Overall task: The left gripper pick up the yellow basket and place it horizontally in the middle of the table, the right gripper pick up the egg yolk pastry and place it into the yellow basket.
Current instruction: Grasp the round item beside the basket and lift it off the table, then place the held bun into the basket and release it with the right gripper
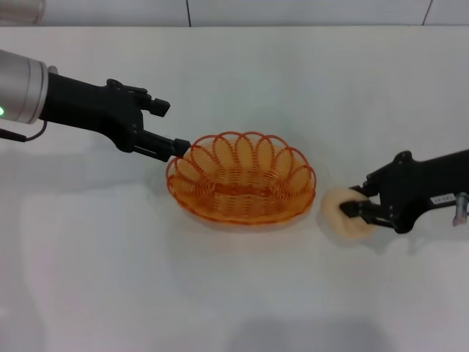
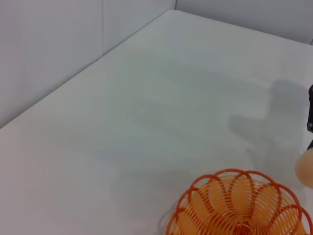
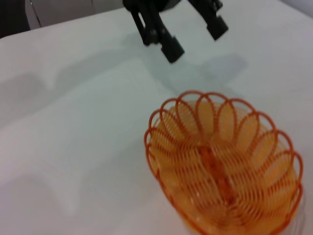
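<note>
Head view: the basket (image 1: 241, 178) sits flat near the middle of the table (image 1: 234, 293), long axis running left to right, and nothing lies in it. The left gripper (image 1: 170, 126) hangs just beside the basket's left rim with its fingers spread wide and nothing between them; the lower finger's tip is close against the rim, though whether it touches cannot be told. To the basket's right, just beside it, held up above the table and outside the rim, is the pastry (image 1: 346, 213). The right gripper (image 1: 357, 202) is at the pastry, its fingers closed on it from the right side.

Left wrist view: only part of the basket (image 2: 239, 208) shows, its scalloped rim and looped wire walls, with bare table (image 2: 146, 112) beyond it. A sliver of the pastry (image 2: 306, 168) shows at the picture's edge, outside the basket.

Right wrist view: the basket (image 3: 222, 164) fills the near ground, its inside bare down to the woven floor. Beyond it the left gripper (image 3: 194, 35) hovers over the table (image 3: 73, 122), fingers well apart.
</note>
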You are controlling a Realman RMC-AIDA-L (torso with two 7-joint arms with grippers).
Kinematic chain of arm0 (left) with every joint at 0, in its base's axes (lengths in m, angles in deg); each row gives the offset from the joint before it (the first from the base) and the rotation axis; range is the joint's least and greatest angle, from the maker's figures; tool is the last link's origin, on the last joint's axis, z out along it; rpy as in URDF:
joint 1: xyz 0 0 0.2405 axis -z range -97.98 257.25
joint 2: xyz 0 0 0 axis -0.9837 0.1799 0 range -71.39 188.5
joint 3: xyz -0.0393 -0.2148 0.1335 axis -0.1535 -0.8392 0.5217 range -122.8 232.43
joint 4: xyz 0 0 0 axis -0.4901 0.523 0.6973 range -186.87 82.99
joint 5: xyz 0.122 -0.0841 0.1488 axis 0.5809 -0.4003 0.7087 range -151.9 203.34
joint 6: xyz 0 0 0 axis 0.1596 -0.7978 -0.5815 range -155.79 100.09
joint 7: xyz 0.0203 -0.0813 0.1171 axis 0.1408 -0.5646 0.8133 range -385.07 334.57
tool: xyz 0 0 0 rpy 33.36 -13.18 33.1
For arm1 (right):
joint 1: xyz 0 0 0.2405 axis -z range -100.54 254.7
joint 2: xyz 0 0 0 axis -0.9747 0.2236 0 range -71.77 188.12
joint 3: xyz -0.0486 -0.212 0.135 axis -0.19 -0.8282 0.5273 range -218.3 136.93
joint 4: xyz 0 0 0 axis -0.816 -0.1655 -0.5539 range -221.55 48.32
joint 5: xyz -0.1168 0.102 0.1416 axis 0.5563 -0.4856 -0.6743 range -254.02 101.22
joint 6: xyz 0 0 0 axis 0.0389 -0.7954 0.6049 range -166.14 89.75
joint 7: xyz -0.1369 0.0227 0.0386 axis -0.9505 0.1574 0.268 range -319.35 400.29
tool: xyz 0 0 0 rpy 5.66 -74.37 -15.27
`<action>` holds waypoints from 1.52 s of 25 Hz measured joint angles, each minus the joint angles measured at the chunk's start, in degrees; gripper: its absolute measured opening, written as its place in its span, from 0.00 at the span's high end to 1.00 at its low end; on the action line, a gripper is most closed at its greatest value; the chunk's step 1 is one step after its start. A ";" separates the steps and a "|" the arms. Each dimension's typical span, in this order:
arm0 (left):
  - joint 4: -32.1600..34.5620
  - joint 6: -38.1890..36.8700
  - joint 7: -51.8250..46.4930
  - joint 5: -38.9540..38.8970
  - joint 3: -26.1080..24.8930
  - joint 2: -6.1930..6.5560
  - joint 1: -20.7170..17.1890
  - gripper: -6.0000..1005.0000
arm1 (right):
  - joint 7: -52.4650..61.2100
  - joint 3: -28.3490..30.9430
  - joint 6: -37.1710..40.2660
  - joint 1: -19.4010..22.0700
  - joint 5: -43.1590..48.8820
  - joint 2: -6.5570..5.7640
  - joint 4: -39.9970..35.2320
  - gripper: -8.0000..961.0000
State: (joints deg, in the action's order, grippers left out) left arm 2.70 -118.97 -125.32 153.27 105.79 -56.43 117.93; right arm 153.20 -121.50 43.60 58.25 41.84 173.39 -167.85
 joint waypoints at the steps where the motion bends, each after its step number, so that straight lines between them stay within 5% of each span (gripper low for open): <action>1: 0.00 0.00 0.01 -0.02 0.00 -0.07 0.00 0.12 | 0.22 0.12 0.08 -0.14 0.00 0.01 -0.52 0.79; 15: 0.36 -0.16 0.75 -1.34 0.01 -0.22 -0.44 0.12 | 1.35 -7.37 -8.30 -9.75 -2.04 0.59 3.38 0.86; 29: 0.38 -0.17 1.28 -1.22 0.33 -0.24 -0.51 0.12 | 1.45 -13.59 -18.33 -12.94 -7.57 0.70 10.33 0.92; 38: 0.38 -0.01 1.43 -1.33 0.12 -0.16 -0.67 0.12 | 1.45 -13.60 -18.22 -13.12 -8.12 0.62 10.72 0.74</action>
State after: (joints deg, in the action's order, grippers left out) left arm 3.08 -118.98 -123.89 151.94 105.91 -56.58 117.26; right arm 154.65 -135.11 25.39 45.13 33.72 174.00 -157.13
